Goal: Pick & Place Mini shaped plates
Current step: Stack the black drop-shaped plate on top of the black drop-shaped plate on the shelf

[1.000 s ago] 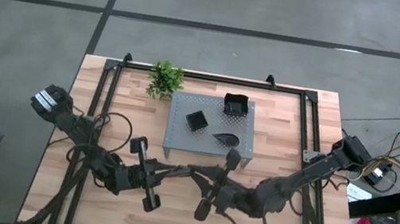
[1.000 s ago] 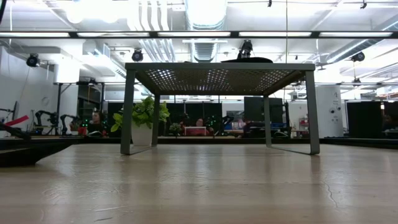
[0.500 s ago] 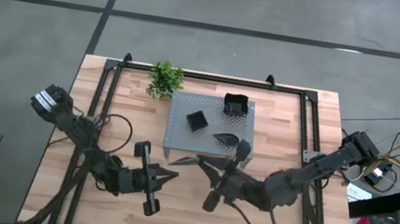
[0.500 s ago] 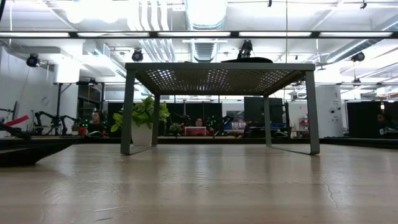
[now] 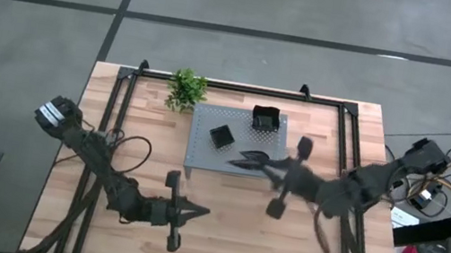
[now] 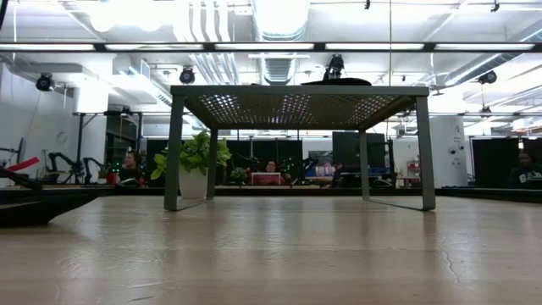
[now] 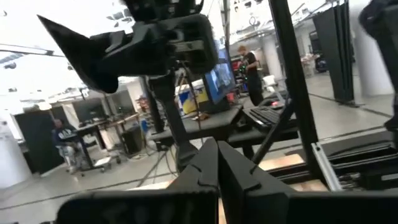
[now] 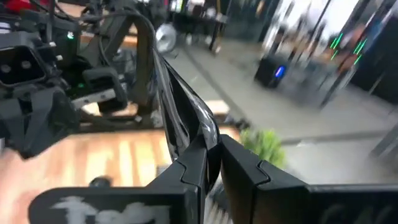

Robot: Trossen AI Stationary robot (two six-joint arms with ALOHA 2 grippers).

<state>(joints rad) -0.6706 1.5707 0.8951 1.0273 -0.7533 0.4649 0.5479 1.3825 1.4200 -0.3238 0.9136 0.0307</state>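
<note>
Nearest you, your left gripper (image 5: 199,211) hangs over the bare front of the light wooden table (image 5: 216,243), its fingers pressed together on nothing. Farther back and to the right, your right gripper (image 5: 249,159) reaches over the front edge of the grey perforated metal stand (image 5: 201,153), clamped edge-on around a glossy black teardrop-shaped mini plate (image 8: 181,106). Behind it on the stand sit a small black square dish (image 5: 221,135) and, farther right, a larger black square dish (image 5: 265,117). The small green potted plant (image 5: 186,89) stands at the stand's far left corner.
</note>
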